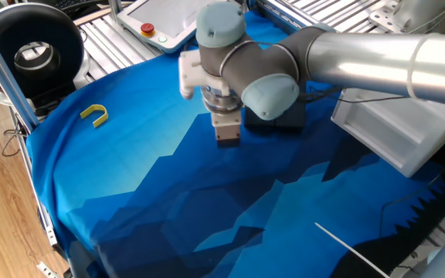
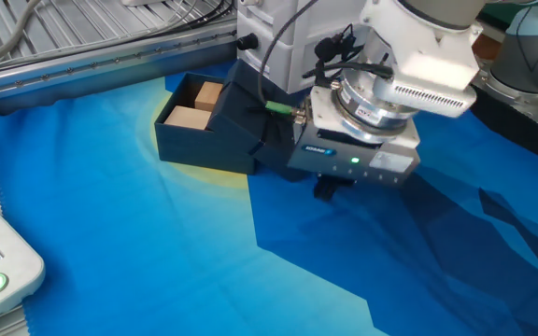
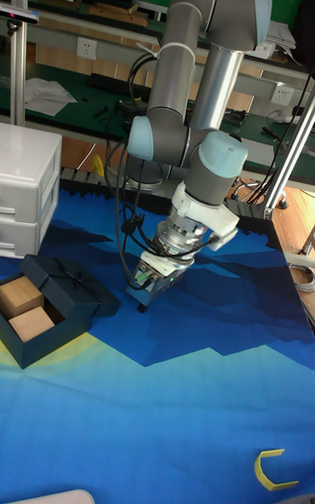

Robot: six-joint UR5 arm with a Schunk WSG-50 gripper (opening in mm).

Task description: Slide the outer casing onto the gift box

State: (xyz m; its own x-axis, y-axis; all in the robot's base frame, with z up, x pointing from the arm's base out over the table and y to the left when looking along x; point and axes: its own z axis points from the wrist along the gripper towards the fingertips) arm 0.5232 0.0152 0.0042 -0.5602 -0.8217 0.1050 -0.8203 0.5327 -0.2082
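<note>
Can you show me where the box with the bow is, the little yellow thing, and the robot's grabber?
outer casing (image 3: 83, 292): tall fixed view, dark top by the bow.
yellow U-shaped piece (image 1: 94, 115): one fixed view, on its curved bend.
gripper (image 2: 328, 189): the other fixed view, at its dark tips.

No text, label or number is legible anywhere.

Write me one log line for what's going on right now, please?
gripper: low over cloth, holding nothing, jaw state unclear | outer casing: partway on gift box | tan inside still exposed | sleeve not fully on
</note>
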